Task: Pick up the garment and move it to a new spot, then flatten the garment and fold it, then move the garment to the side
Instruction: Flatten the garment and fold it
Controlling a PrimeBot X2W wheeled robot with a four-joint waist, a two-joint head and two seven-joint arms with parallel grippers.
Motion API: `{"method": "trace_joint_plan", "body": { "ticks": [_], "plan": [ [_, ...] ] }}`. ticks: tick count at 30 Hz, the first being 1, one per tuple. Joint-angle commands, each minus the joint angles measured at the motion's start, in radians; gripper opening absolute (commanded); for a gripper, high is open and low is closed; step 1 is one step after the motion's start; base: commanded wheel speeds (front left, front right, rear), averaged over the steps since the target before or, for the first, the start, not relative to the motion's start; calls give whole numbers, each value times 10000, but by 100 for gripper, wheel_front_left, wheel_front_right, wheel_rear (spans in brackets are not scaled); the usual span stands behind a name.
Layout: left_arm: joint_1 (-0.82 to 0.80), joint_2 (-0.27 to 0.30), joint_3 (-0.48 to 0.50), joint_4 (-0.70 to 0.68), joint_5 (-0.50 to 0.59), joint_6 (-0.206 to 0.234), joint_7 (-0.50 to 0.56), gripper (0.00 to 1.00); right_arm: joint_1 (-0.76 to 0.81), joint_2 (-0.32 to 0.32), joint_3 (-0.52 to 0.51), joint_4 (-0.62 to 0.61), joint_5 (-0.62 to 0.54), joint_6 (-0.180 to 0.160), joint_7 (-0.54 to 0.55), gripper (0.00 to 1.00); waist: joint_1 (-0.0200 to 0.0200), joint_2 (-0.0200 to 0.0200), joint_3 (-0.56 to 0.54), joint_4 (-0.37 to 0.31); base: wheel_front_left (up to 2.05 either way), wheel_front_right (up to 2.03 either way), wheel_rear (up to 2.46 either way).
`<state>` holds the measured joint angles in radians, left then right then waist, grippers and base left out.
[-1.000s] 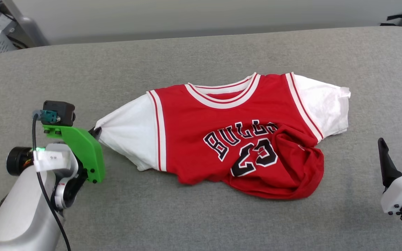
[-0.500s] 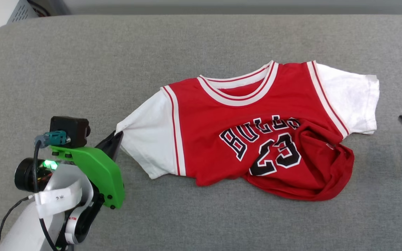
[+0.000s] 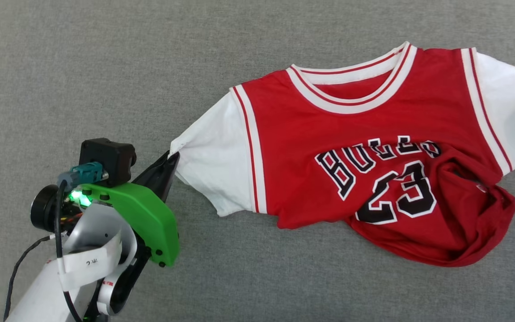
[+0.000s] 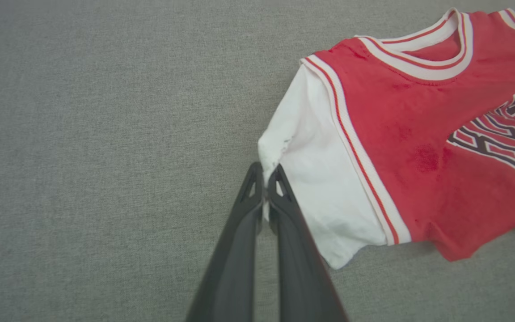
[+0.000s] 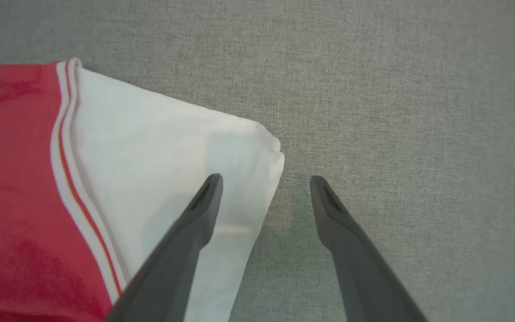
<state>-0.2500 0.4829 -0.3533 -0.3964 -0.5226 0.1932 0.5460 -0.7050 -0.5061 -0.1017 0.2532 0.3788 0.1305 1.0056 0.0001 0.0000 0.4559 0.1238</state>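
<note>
The garment (image 3: 365, 129), a red "BULLS 23" jersey with white sleeves, lies face up on the grey surface, its lower right hem bunched and folded over. My left gripper (image 3: 172, 157) is shut on the tip of the jersey's left white sleeve (image 4: 311, 179), pinching the cloth between its dark fingers (image 4: 264, 176). In the right wrist view my right gripper (image 5: 266, 181) hovers open over the edge of the other white sleeve (image 5: 163, 147), one finger above the cloth, the other above bare grey fabric.
The grey fabric surface (image 3: 83, 67) spreads wide on all sides of the jersey. The left arm's green bracket and black camera (image 3: 141, 214) stand beside the held sleeve.
The head camera has tilted down and closer, so the far edge and the room behind have left the picture. The left gripper keeps its hold on the sleeve tip.
</note>
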Motion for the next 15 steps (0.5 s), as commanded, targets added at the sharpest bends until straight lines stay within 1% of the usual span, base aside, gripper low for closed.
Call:
{"method": "trace_joint_plan", "body": {
  "ticks": [1,6,8,11,12,13,14,15],
  "plan": [
    [-191,-81,-53,45,176,1,-80,0,-196,19,40,222,-111,2,-151,100,-1,0,446,432,0,0,0],
    [-305,-341,-299,216,110,-113,-241,0,-288,16,397,961,-176,2,-599,100,-1,0,610,614,0,0,0],
    [-363,-337,-347,325,136,-158,-257,0,-243,30,560,1224,13,2,-606,100,-1,0,625,650,0,0,0],
    [-428,-329,-384,464,158,-205,-300,0,-94,-112,961,1399,161,2,-605,100,-1,0,605,678,0,0,0],
    [-443,-334,-395,509,150,-221,-315,0,-17,-170,1079,1477,227,2,-573,91,-1,0,579,684,0,0,0],
    [-452,-342,-401,544,135,-234,-329,0,30,-220,1161,1524,267,2,-585,44,-1,0,554,688,0,0,0],
    [-462,-347,-402,592,119,-248,-350,0,79,-285,1257,1564,298,2,-657,15,-1,0,517,690,0,0,0],
    [-466,-349,-401,634,108,-257,-369,0,113,-330,1321,1600,324,2,-730,0,-1,0,485,687,0,0,0]
  ]
}}
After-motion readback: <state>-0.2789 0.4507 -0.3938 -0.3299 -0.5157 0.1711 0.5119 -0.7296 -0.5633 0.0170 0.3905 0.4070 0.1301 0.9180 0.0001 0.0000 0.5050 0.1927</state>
